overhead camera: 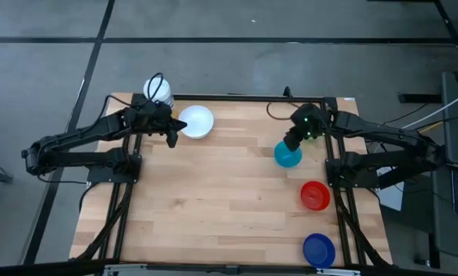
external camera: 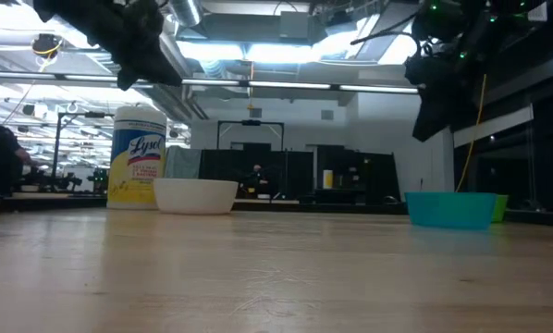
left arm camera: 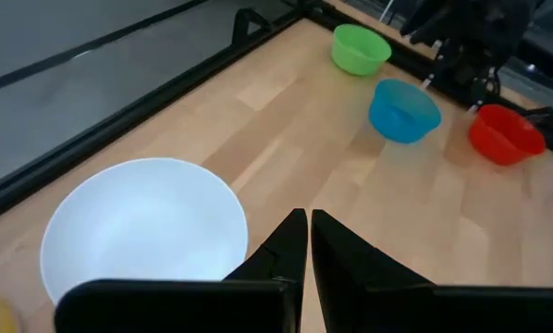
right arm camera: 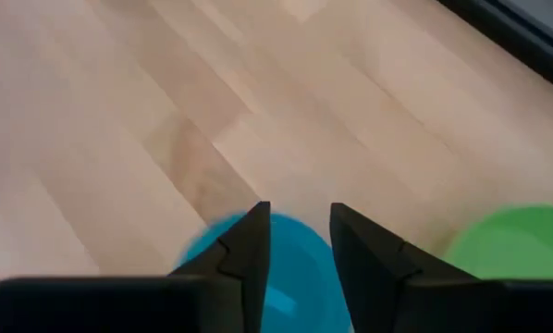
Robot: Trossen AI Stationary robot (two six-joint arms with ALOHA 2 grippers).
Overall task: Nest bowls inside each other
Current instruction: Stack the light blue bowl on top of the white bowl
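Note:
A white bowl [overhead camera: 196,123] rests on its base at the table's far left. A light blue bowl [overhead camera: 288,156] stands at the far right, with a green bowl [left arm camera: 361,48] just beyond it. A red bowl [overhead camera: 315,195] and a dark blue bowl [overhead camera: 318,250] stand along the right edge. My left gripper [overhead camera: 172,140] hangs shut above the table beside the white bowl's near left rim [left arm camera: 212,199]. My right gripper [overhead camera: 290,144] is open above the light blue bowl's [right arm camera: 286,268] far rim, pointing steeply down. Neither gripper holds anything.
A white-lidded jar with a yellow label [external camera: 138,157] stands behind the white bowl at the far left corner. A black frame [overhead camera: 244,97] runs along the table's far and side edges. The wooden table's middle and near left [overhead camera: 206,207] are bare.

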